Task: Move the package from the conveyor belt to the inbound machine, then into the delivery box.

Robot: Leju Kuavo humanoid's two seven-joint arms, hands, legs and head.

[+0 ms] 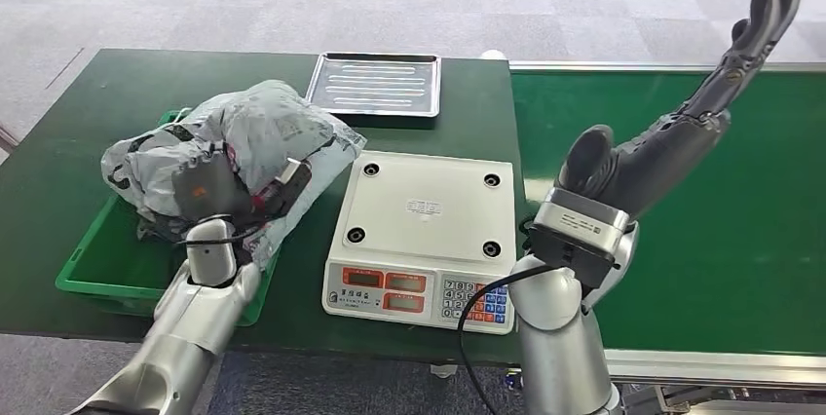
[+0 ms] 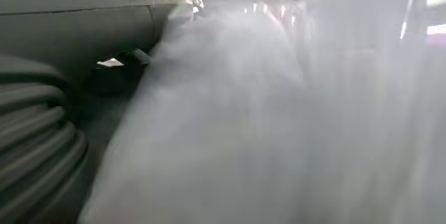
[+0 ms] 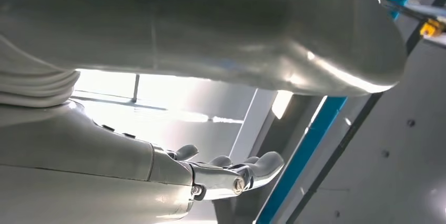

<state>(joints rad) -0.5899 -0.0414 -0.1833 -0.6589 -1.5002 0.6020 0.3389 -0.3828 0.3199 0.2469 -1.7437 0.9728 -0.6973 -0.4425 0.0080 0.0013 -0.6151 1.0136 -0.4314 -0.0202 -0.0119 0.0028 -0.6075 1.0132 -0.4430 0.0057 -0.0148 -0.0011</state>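
A crumpled grey plastic package (image 1: 258,128) sits over the green delivery box (image 1: 93,274) at the left end of the table. My left hand (image 1: 219,191) grips its near side from below. Close up in the left wrist view, the package (image 2: 236,129) is a blurred grey surface against my left hand (image 2: 105,13). My right hand (image 1: 682,132) is raised above the green conveyor belt (image 1: 731,240), fingers stretched up and apart, holding nothing. From the right wrist, my right hand (image 3: 226,174) points toward the ceiling. The inbound machine, a white weighing scale (image 1: 429,206), has nothing on its platform.
A metal tray (image 1: 375,84) lies behind the scale at the far table edge. The dark green table (image 1: 78,123) extends left of the box. A black cable (image 1: 472,322) hangs by my right forearm in front of the scale's keypad.
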